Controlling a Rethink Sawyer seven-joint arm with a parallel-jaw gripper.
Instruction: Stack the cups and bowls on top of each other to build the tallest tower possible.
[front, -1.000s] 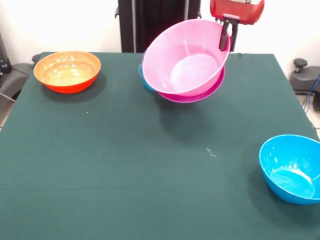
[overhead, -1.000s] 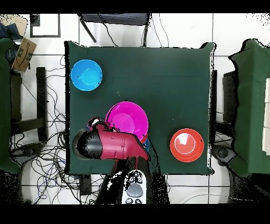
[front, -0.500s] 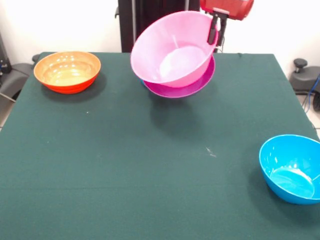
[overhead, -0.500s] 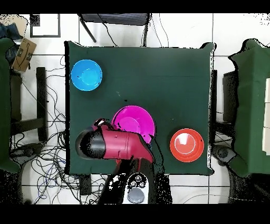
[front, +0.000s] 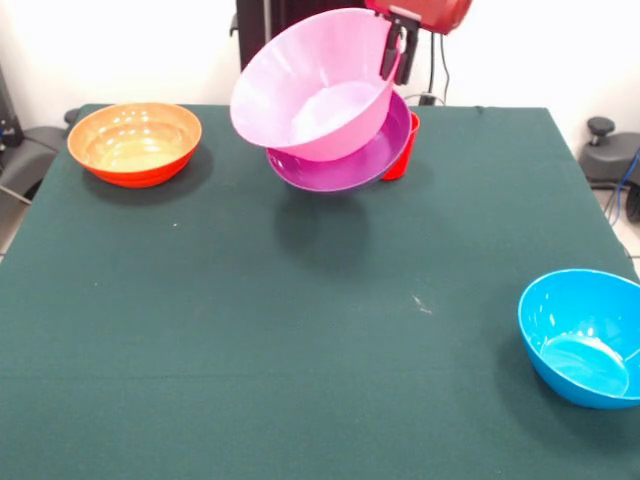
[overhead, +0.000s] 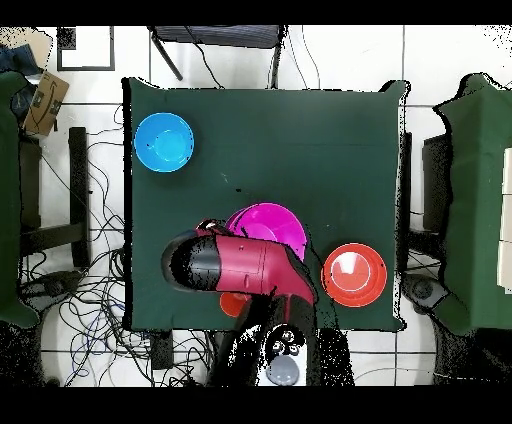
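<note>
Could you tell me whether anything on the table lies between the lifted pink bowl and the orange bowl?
Nothing visible does: only bare green cloth lies between the pink bowl, held by the gripper, and the orange bowl.

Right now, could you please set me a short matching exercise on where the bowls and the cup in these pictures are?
Things:
1. pink bowl
2. purple bowl
3. bright blue bowl
4. red cup

Places:
A. on the table by itself, near an edge
B. gripped at its rim by the hand, tilted, off the table
C. directly beneath the pink bowl
D. partly hidden behind the purple bowl

Pairs: 1-B, 2-C, 3-A, 4-D
</note>
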